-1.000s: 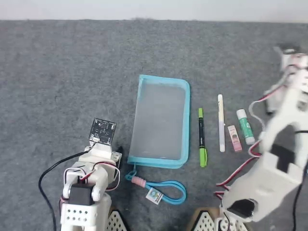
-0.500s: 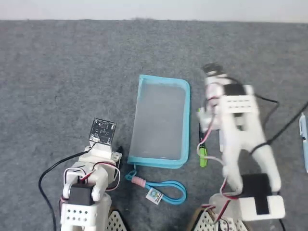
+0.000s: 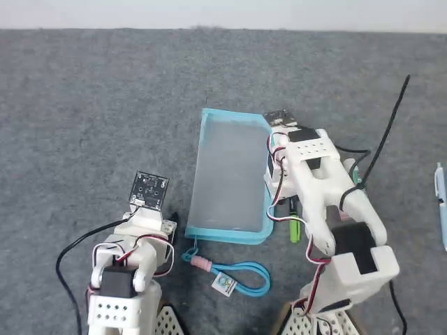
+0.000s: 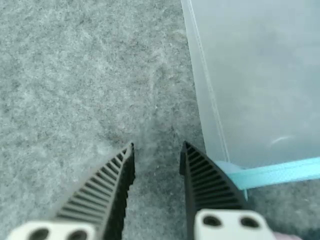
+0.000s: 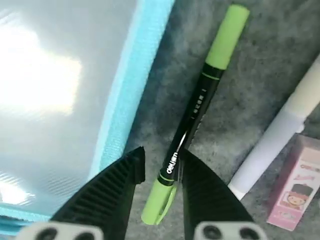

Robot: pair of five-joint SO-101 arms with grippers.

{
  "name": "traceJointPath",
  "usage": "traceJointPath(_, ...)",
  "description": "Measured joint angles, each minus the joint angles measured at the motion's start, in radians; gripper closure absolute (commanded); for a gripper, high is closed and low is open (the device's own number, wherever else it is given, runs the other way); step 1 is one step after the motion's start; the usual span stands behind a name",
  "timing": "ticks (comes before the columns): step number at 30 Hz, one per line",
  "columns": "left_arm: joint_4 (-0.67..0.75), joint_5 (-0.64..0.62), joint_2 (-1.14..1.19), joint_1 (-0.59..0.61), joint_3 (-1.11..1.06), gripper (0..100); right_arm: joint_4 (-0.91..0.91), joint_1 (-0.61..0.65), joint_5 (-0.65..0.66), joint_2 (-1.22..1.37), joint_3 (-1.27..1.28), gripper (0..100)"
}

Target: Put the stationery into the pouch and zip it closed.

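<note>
The green pen (image 5: 195, 107) is lying flat on the bench (image 3: 84, 105), just beside the long edge of the pouch (image 3: 234, 174), with a white pen (image 5: 280, 145) and a pink eraser (image 5: 295, 190) lying on its other side. A grab from here is probably risking the pen rolling or pivoting out of the pinch, or a jaw snagging the pouch's edge, since the fit is looking off-centre. The right end effector (image 5: 161, 155) is hanging over the pen's lower barrel, jaws spread, the barrel sitting closer to one jaw than the other. The left end effector (image 4: 158, 146) is hanging just beside the pouch's corner, jaws also spread, gripping nothing.
</note>
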State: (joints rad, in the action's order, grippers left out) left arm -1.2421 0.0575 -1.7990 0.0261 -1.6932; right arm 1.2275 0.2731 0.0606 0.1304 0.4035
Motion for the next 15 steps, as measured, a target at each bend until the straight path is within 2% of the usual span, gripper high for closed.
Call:
traceJointPath(10, 0.000, 0.000, 0.000, 0.000, 0.000, 86, -0.012, -0.002, 0.000, 0.008, 0.009, 89.9)
traceJointPath(15, 0.000, 0.000, 0.000, 0.000, 0.000, 86, -0.015, -0.058, 0.029, 0.009, 0.012, 90.3)
